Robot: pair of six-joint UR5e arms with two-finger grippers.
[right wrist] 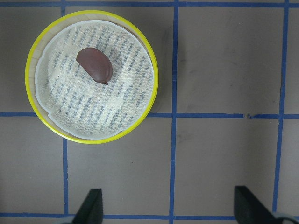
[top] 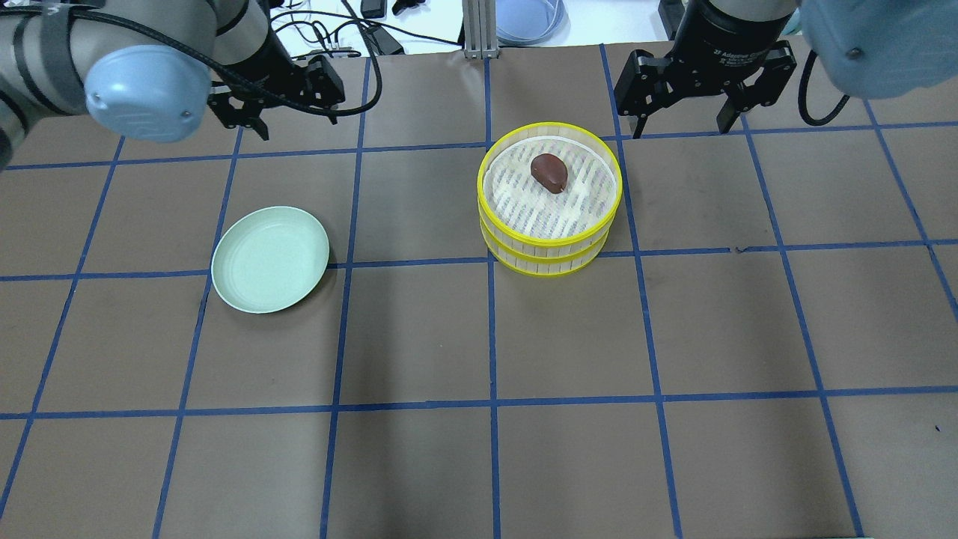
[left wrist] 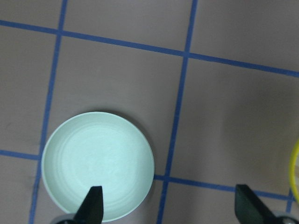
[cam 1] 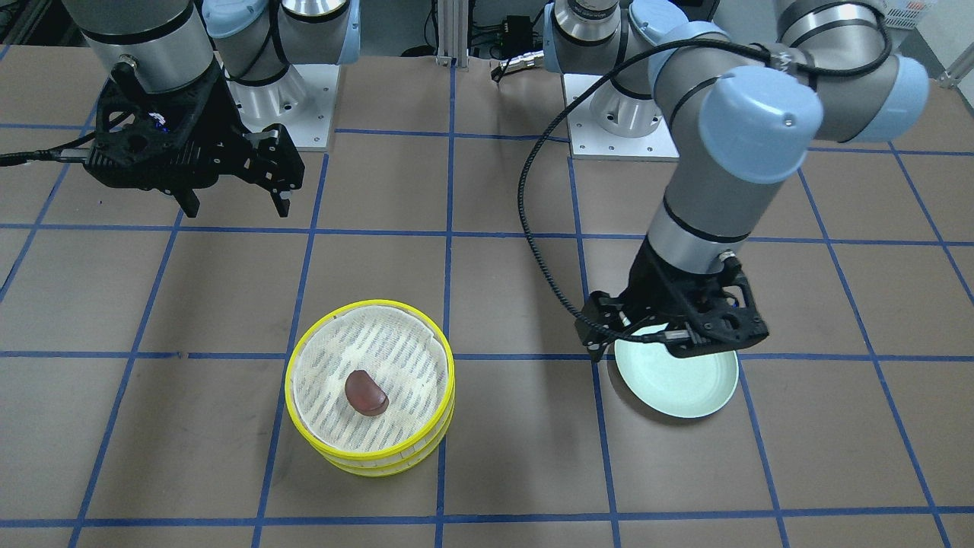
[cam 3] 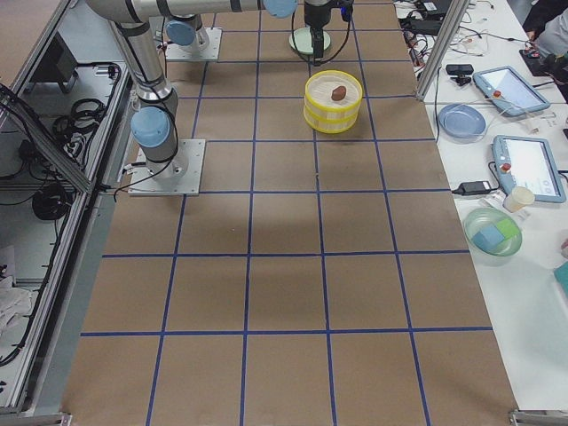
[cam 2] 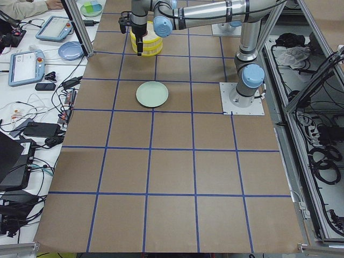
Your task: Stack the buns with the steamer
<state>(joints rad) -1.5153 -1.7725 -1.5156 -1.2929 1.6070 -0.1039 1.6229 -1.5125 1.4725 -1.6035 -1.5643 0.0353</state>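
- My left pincer (left wrist: 170, 207): fingers apart, empty, above the edge of the pale green plate (cam 1: 685, 388).
- My right pincer (cam 1: 237, 207): fingers apart, empty, well clear of the steamer trays (cam 1: 380, 455).
- The trays are stacked; the reddish-brown bun (cam 1: 366, 393) lies on the top liner.

The steamer (top: 550, 252) stands on the table (top: 419, 337) as two alike yellow-rimmed trays, one stacked squarely on the other, both upright. The dark reddish-brown bun (top: 548, 172) lies off-centre on the top tray's white striped liner.
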